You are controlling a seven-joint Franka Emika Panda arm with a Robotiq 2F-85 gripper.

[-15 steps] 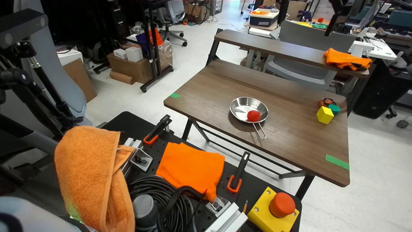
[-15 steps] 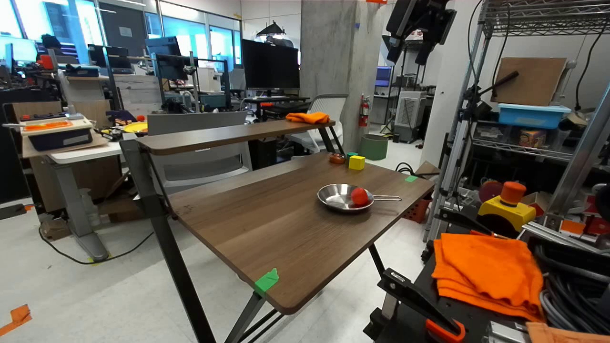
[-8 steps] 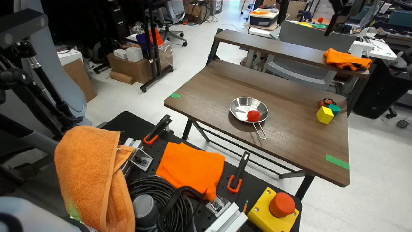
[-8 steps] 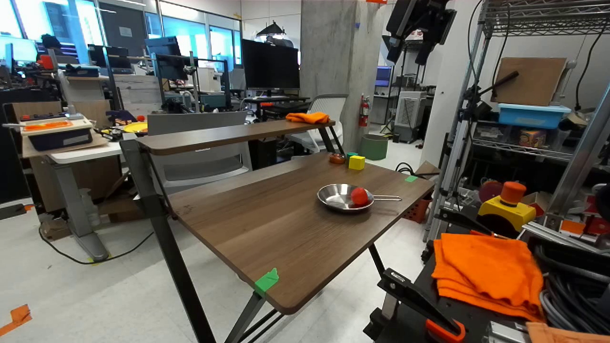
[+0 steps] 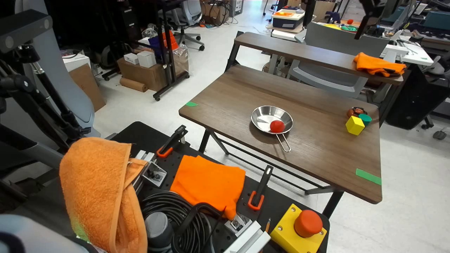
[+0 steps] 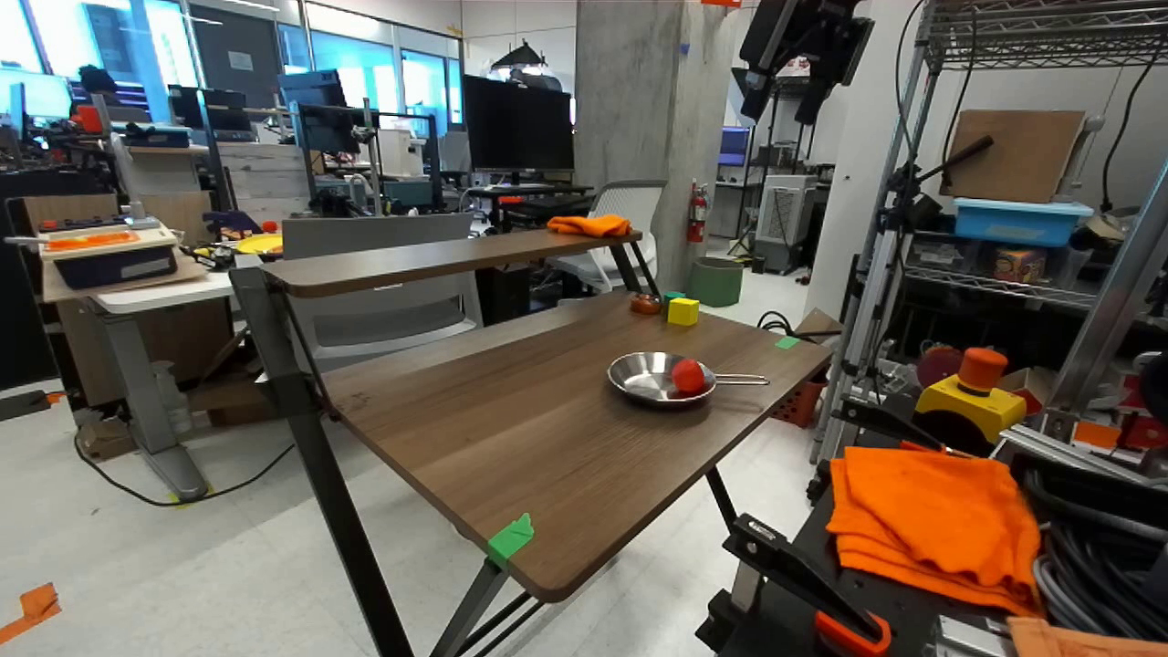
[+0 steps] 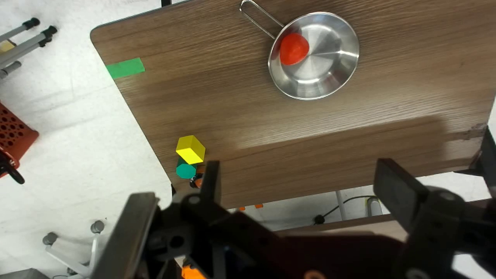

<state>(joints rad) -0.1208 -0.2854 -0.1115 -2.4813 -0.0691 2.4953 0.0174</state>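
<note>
Shiny metal pan [image 7: 323, 58] holds rounded red object [image 7: 294, 49].

In an exterior view I look down from high above the black cart [image 5: 144, 136], an orange towel [image 5: 98, 189] close at near left, across the counter [image 5: 316, 140] to the raised shelf [image 5: 281, 47] on its far side. In an exterior view from lower down, just off the corner with green tape [image 6: 511, 540], I face lengthwise along the counter, the cart at near right. The wrist view hangs above the counter and looks steeply down past the tool [image 7: 298, 172] close by. All three share the pan [image 7: 325, 64] and the yellow block [image 7: 190, 150].
</note>
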